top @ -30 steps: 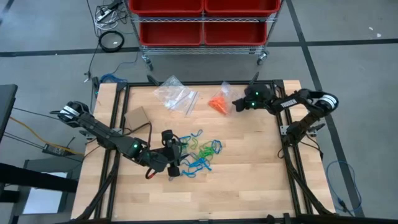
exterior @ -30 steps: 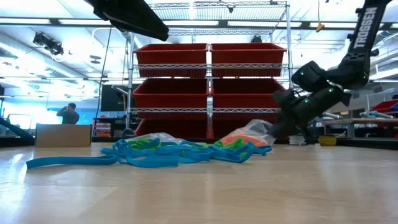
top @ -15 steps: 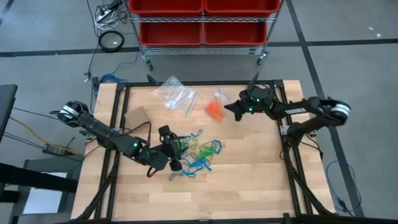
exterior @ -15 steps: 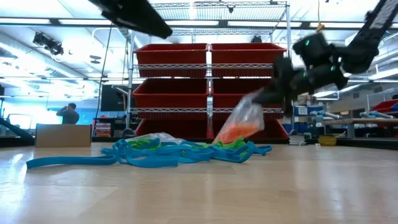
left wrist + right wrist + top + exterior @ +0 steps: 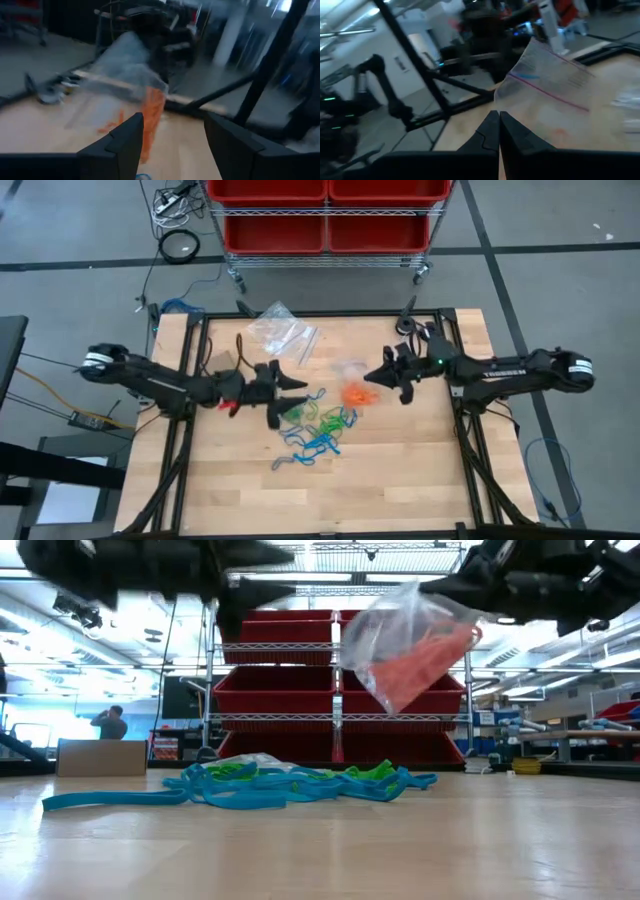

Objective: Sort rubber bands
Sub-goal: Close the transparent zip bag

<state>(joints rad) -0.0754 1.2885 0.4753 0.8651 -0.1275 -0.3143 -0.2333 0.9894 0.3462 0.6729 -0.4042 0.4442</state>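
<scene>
A clear bag holding orange rubber bands hangs in the air over the table's middle, with my right gripper shut on it. My left gripper stands open and level to the bag's left, pointing at it; the bag shows just beyond its fingers and does not touch them. A tangle of blue and green rubber bands lies loose on the wooden table, nearer the front edge. My right gripper pinches the bag's upper edge between its two shut fingers, close to the pink zip strip. The fingers come level from the table's right. The bag hangs tilted below them, clear of the table, with the orange bands gathered in its lower part.
A second clear bag lies at the table's far edge and a piece of brown cardboard at the far left. Red bins on a wire shelf stand behind the table. The near part of the table holds no objects.
My right gripper has risen and drawn toward the table's near edge, lifting the bag of orange bands off the table so that it now swings clear. My left gripper has left the blue and green pile, gone toward the far edge and turned level toward the bag.
</scene>
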